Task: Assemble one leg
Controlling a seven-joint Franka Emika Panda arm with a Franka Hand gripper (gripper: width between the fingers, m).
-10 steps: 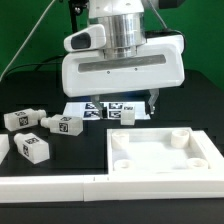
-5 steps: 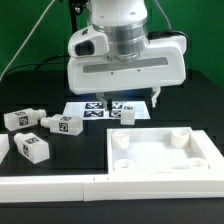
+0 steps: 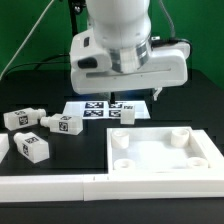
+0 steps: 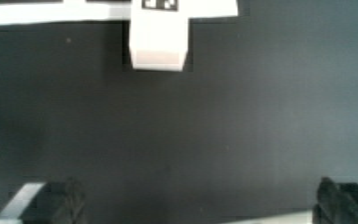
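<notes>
My gripper (image 3: 120, 97) hangs above the table, behind the large white square tray-like part (image 3: 196, 152). In the wrist view it (image 4: 197, 205) is open and empty, with both dark fingers (image 4: 51, 200) wide apart over bare black table. One leg (image 3: 127, 113), a small white block with a tag, lies just below the gripper beside the marker board (image 3: 92, 108). It shows ahead of the fingers in the wrist view (image 4: 160, 42), apart from them. Three more legs lie at the exterior view's left (image 3: 22, 118), (image 3: 62, 124), (image 3: 32, 146).
A low white wall (image 3: 60, 186) runs along the front edge of the table. The tray-like part has raised round bosses in its corners. A strip of the marker board (image 4: 51, 8) shows at the edge of the wrist view. A green backdrop stands behind.
The gripper has shifted slightly toward the exterior view's right. The legs and the tray-like part have not moved.
</notes>
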